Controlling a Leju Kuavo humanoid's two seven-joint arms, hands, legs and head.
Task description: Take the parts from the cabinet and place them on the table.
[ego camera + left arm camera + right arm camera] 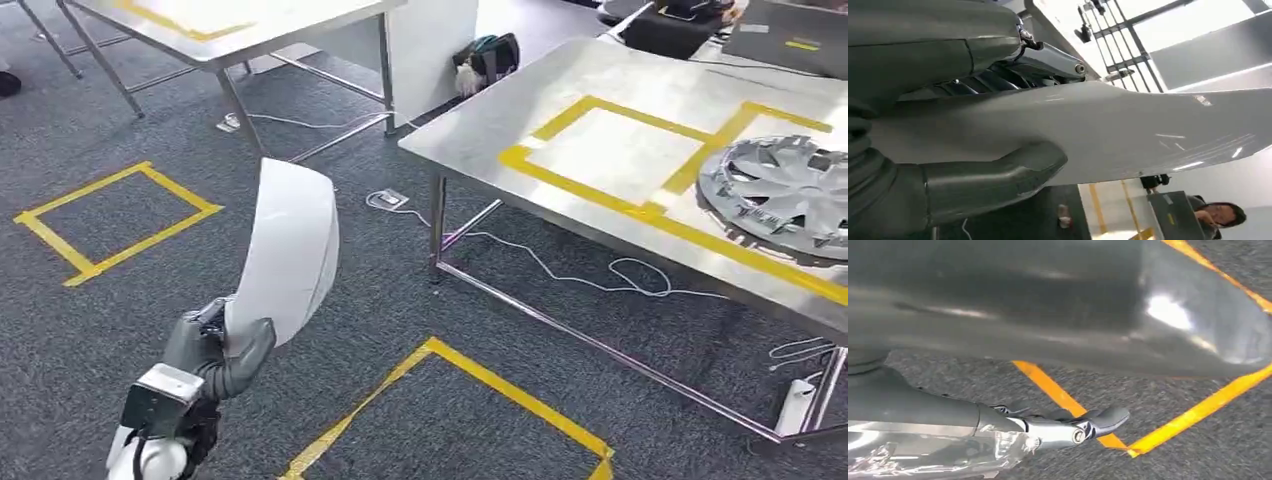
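Observation:
My left hand (215, 350) grips a white curved panel part (285, 250) by its lower end and holds it upright over the carpet, left of the steel table (480, 125). In the left wrist view the thumb (998, 175) presses on the part's pale surface (1128, 130), with the darker fingers on the other side. A silver wheel cover (790, 195) lies on the table at the right, beside a yellow taped rectangle (610, 150). My right hand (1063, 427) hangs above the carpet, fingers stretched out, holding nothing.
A second steel table (230, 25) stands at the back left. Yellow tape squares (115, 215) (450, 400) mark the grey carpet. White cables (590, 275) trail under the near table, and a dark bag (490, 55) sits behind it. A person (1220, 215) is nearby.

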